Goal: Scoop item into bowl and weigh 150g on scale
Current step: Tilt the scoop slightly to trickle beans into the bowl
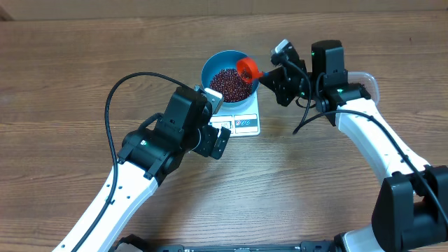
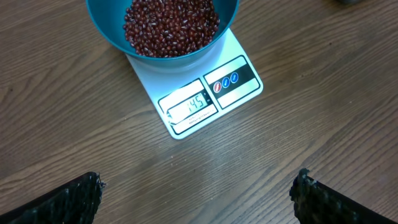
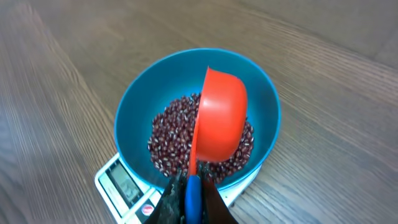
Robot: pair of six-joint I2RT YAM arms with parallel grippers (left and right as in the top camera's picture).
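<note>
The blue bowl (image 1: 208, 68) sits on the white scale (image 1: 249, 124) just above the middle of the overhead frame. The bowl overhangs the scale, so only the scale's lower edge with the display and buttons shows. The beans (image 1: 229, 84) lie in a loose dark red-brown heap inside the bowl, well below the rim.

In the left wrist view the scale's display faces the camera, below the bowl, and reads 145.

The right gripper (image 3: 188, 200) is at the bottom edge of its own view. Its jaws are closed on the blue handle of an orange-red scoop (image 3: 219, 118). The scoop is tipped on its side above the beans. In the overhead view it hangs over the bowl's upper-right rim. I cannot tell whether anything is left in it.

The left gripper (image 2: 198, 180) is at the lower left of the scale in the overhead view, near the display corner. Its jaws are spread wide and hold nothing. The two dark fingertips (image 2: 81, 196) show at the bottom corners of the left wrist view, with bare wooden table (image 2: 311, 93) between them — neither touches the scale.
</note>
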